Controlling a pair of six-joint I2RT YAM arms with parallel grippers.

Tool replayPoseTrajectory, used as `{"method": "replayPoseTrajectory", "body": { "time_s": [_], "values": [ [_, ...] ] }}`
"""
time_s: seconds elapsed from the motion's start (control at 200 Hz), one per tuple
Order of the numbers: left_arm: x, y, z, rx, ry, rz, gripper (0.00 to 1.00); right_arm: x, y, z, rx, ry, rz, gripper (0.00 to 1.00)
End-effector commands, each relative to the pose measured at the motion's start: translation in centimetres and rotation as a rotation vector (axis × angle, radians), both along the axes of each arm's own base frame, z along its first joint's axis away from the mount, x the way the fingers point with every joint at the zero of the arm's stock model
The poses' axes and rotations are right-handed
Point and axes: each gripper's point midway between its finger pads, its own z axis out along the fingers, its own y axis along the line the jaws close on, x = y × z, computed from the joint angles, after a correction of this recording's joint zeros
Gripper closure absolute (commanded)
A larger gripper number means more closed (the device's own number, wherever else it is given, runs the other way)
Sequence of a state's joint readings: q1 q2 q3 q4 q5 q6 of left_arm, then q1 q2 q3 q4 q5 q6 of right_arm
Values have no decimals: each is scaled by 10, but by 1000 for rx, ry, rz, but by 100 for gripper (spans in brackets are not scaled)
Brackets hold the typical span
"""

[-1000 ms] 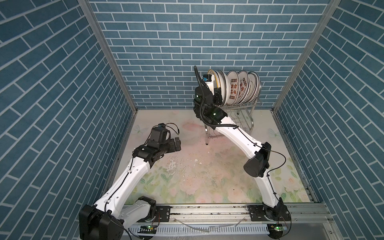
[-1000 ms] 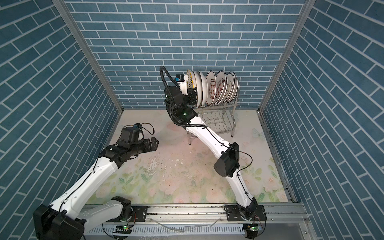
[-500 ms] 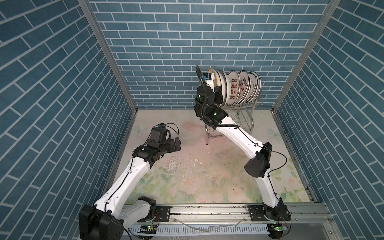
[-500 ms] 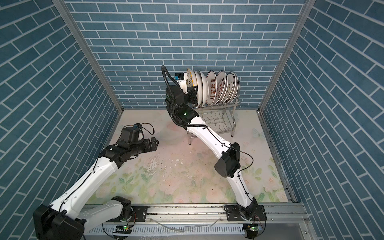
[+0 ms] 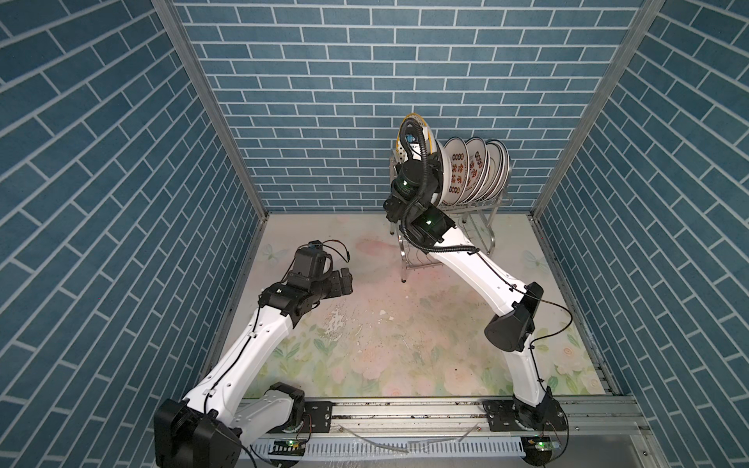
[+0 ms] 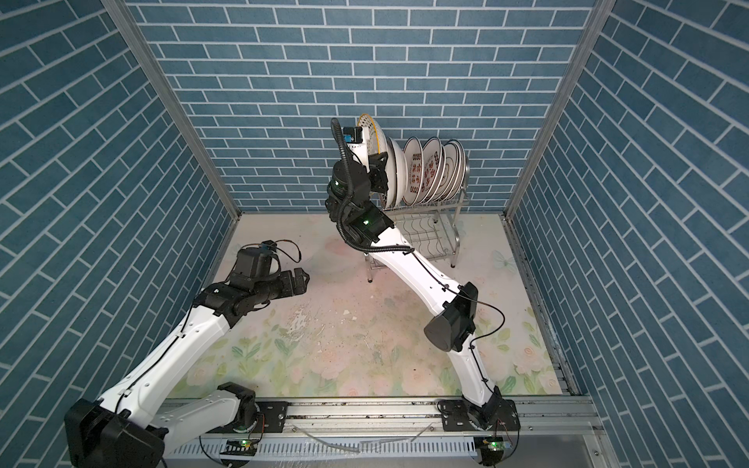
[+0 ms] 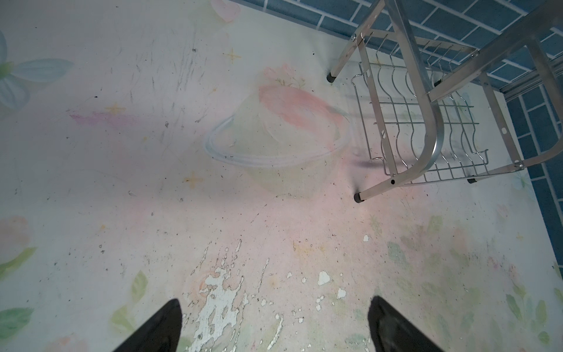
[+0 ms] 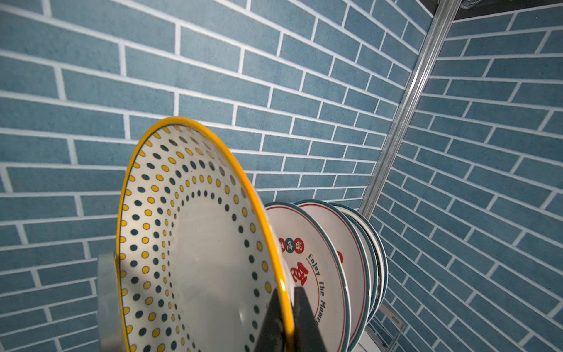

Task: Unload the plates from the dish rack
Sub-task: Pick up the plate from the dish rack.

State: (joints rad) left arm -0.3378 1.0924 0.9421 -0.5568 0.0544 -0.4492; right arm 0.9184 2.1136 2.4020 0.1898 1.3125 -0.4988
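The dish rack (image 7: pixel 434 134), shiny steel tube and wavy wire, stands at the far edge of the floral surface (image 5: pixel 405 344), toward its right corner. Glossy round plates (image 5: pixel 472 170), white with red lettering, stand on edge in the upper tier. The right gripper (image 8: pixel 288 300) pinches the rim of the yellow-edged dotted plate (image 8: pixel 198 243), which sits higher than that row and just beside it. The left gripper (image 7: pixel 275 304) hangs open and empty, well apart from the rack.

Light: was bright, even, overhead | Shadows: soft, faint beneath the dish rack (image 7: pixel 432 131) on the tabletop (image 7: pixel 122 183) | Glare: mild sheen lay on the dotted plate (image 8: pixel 198 243) | Blur: nearest wrist-view foreground was soft | Edges: brick wall (image 8: pixel 304 76) lines bowed
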Motion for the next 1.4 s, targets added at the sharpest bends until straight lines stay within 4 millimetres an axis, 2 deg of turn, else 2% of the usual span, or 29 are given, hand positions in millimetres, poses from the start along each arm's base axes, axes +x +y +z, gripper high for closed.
{"method": "replayPoseTrajectory", "body": {
  "time_s": [0.0,0.22,0.77,1.145,1.395],
  "values": [
    [-3,1,-3,-3,14,1,4,-27,-34,59,188,-166,20,100],
    [-3,1,-2,-1,12,1,4,-30,-42,67,145,-171,-6,100],
    [3,-7,3,-27,9,-22,3,-41,-76,90,128,-202,-22,100],
    [7,-13,0,-40,15,-32,3,-42,-82,94,127,-207,-19,100],
    [7,-14,-1,-31,27,-31,3,-47,-85,92,186,-191,38,100]
  ]
}}
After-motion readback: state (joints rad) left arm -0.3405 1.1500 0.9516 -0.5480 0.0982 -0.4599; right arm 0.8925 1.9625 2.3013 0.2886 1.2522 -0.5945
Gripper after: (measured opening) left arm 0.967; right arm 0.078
